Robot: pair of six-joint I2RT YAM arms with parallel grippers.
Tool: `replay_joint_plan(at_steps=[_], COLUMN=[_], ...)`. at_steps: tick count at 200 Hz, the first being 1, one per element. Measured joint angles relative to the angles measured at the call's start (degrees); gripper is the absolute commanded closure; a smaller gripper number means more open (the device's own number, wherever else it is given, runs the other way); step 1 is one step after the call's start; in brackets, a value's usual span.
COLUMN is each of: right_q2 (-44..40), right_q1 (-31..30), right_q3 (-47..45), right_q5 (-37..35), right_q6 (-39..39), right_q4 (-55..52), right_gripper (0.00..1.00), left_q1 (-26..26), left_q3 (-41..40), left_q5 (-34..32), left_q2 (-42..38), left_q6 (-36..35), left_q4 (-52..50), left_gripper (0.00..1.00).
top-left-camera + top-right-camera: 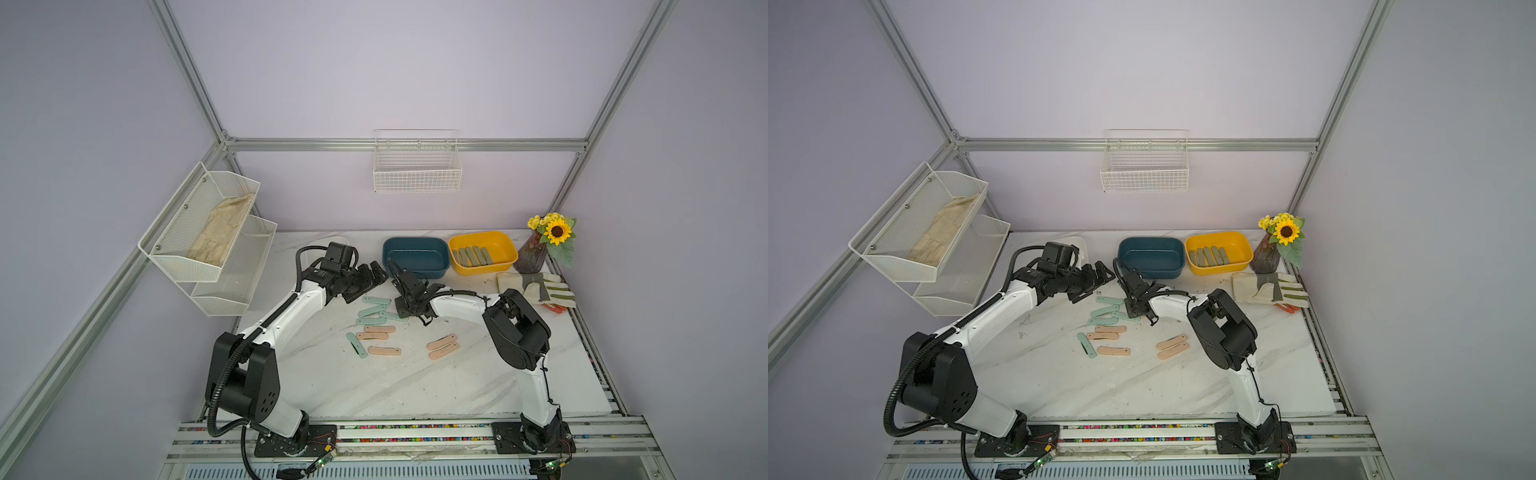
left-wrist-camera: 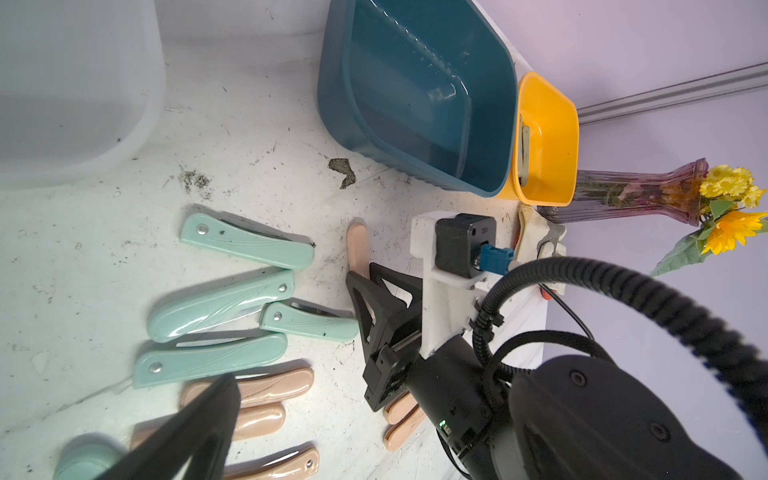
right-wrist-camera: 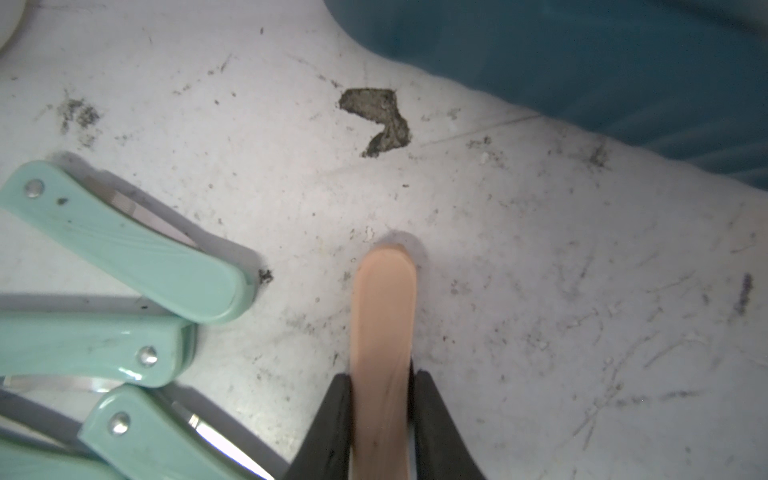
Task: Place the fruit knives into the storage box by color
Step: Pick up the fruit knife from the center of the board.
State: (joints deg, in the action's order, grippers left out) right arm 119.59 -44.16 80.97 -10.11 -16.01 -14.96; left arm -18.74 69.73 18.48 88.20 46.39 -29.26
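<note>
The desk (image 3: 540,291) is matt white marble-look stone, scratched and speckled with grey grime. The mint knives (image 2: 220,307) are glossy, smooth plastic with small metal rivets and bare steel blade edges. The peach knife (image 3: 384,324) is smooth plastic with a duller sheen. The right tool (image 3: 383,377) has matt black plastic fingers. The teal box (image 2: 415,83) and yellow box (image 2: 557,124) are shiny plastic. The vase (image 2: 623,191) is ribbed and translucent. The glove (image 1: 513,282) is cloth.

Pale lilac walls (image 1: 374,62), aluminium frame rails (image 1: 407,144), white wire basket (image 1: 417,180), mesh shelf (image 1: 232,286) holding perhaps cloth (image 1: 222,232), marble-look tabletop (image 1: 374,386)
</note>
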Motion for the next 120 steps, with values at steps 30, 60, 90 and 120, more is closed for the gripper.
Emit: replay_joint_plan(at_steps=[30, 60, 90, 120], right_q2=[-0.7, -2.7, -4.3, -4.6], right_q1=[0.0, 0.0, 0.0, 0.0], right_q3=[0.2, 0.7, 1.4, 1.9], right_q5=[0.9, 2.0, 2.6, 2.6], right_q6=[-0.2, -0.3, -0.4, -0.4], right_q4=[-0.4, -0.8, -0.8, -0.8], right_gripper=[0.76, 0.76, 0.76, 0.76], left_q1=[0.0, 0.0, 0.0, 0.0], left_q3=[0.0, 0.0, 0.0, 0.0], left_q5=[0.1, 0.3, 0.4, 0.5], left_q2=[0.0, 0.0, 0.1, 0.1], left_q6=[0.1, 0.1, 0.2, 0.5], left_q4=[0.0, 0.0, 0.0, 0.1], left_gripper=[0.0, 0.0, 0.0, 0.0])
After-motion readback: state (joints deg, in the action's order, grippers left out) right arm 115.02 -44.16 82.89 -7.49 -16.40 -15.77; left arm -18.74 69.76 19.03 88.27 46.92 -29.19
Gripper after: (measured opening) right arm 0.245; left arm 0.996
